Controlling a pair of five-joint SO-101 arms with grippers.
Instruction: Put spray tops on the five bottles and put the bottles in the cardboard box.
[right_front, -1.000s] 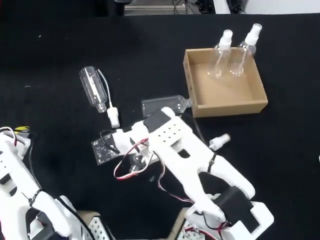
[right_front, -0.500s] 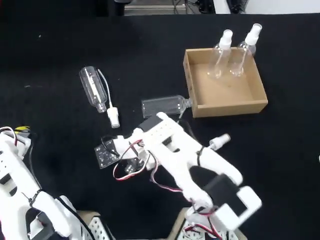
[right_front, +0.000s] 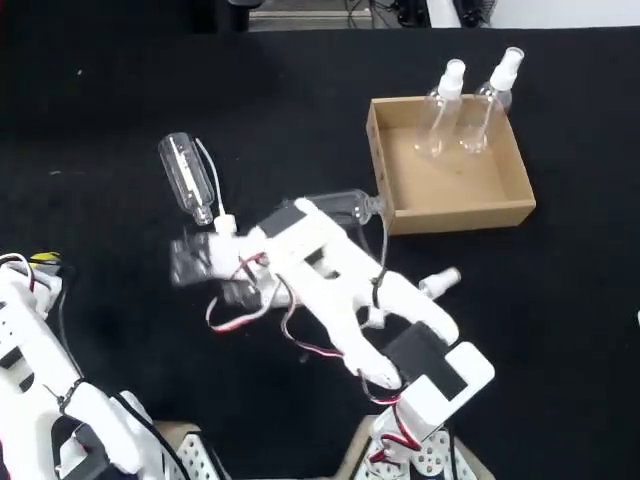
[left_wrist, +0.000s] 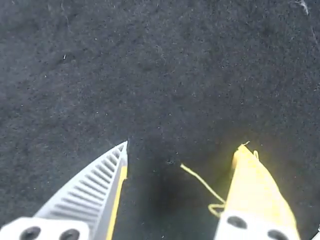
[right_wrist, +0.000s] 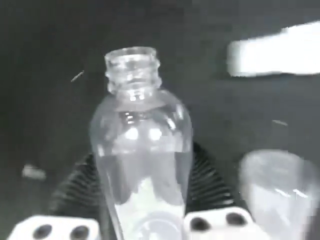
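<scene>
My right gripper (right_wrist: 142, 172) is shut on a clear, capless bottle (right_wrist: 140, 135), its open neck pointing away from the wrist. In the high view this gripper (right_front: 238, 288) hangs over the black cloth, just below a lying bottle (right_front: 187, 172) and the loose spray top (right_front: 227, 232) at its neck. That spray top (right_wrist: 275, 50) appears as a white blur beyond the held bottle. Another capless bottle (right_front: 345, 205) lies against the cardboard box (right_front: 455, 212), partly under the arm. A second loose spray top (right_front: 440, 282) lies right of the arm. My left gripper (left_wrist: 184, 147) is open over bare cloth.
Two capped bottles (right_front: 442, 110) (right_front: 492, 100) stand at the back of the box. The left arm (right_front: 40, 380) sits at the front left corner. A blurred clear bottle (right_wrist: 277, 185) lies close beside the right gripper.
The right arm has swung left and away from the front edge, carrying its bottle toward the lying bottle and spray top. The left arm has stayed still.
</scene>
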